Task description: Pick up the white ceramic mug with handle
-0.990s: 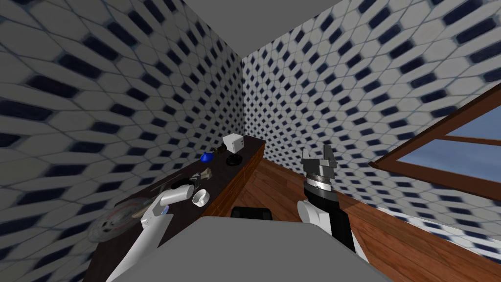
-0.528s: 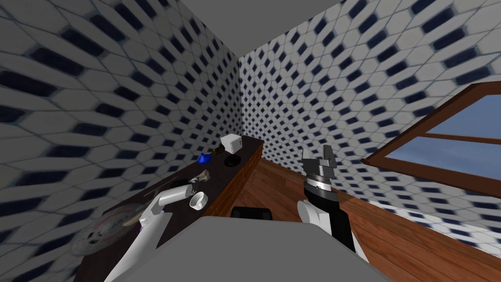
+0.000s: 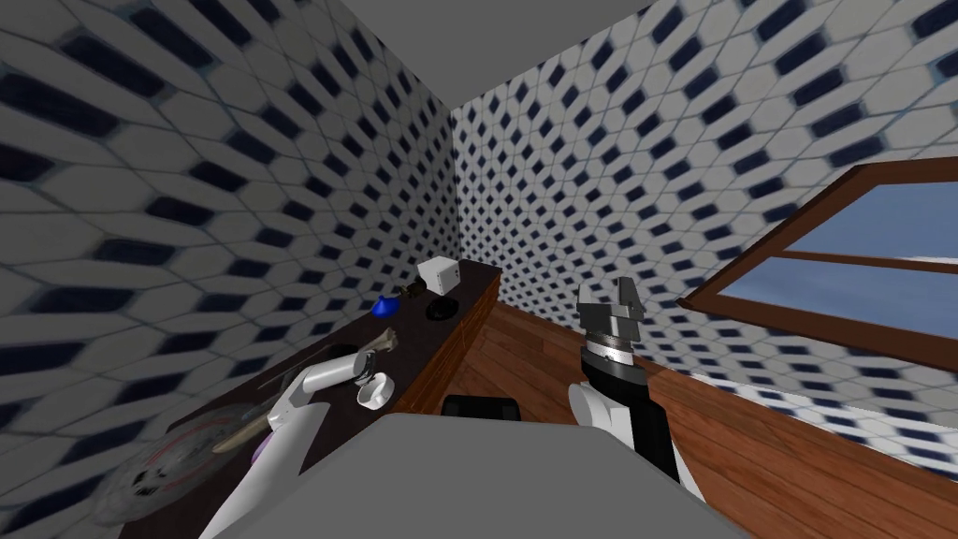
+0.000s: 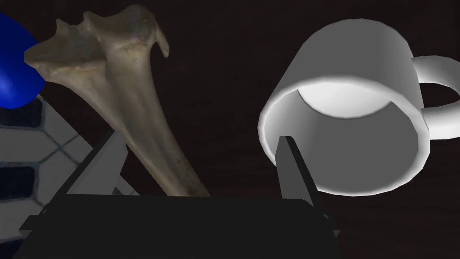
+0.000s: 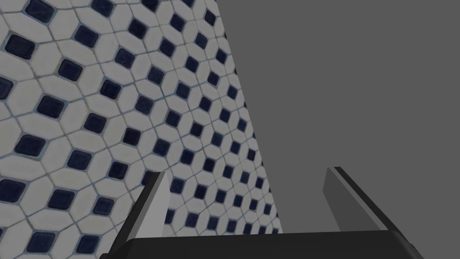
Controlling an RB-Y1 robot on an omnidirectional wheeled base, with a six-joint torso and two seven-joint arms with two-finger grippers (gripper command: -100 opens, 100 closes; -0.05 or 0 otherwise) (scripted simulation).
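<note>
The white mug [image 4: 355, 130] lies tilted on the dark countertop [image 4: 224, 67], its mouth towards my left hand and its handle [image 4: 438, 112] on the far side from the bone. My left gripper [image 4: 198, 135] is open. One finger [image 4: 292, 168] overlaps the mug's near rim and the other [image 4: 101, 166] stands beyond a pale bone [image 4: 126, 90] that runs between them. In the head view the mug [image 3: 374, 388] sits near the counter's front edge, at the tip of my left forearm [image 3: 323, 374]. My right gripper [image 3: 610, 304] is raised over the floor, open and holding nothing.
Along the counter [image 3: 426, 342] lie the bone [image 3: 382, 342], a blue object [image 3: 382, 305], a black round thing [image 3: 442, 309] and a white box [image 3: 440, 274]. A grey plate [image 3: 154, 463] sits at the near end. A tiled wall backs the counter, with wood floor [image 3: 524, 356] to its right.
The head view has swung a little, sliding the counter and its things leftward and down. My left hand stays at the mug. The right arm has not moved.
</note>
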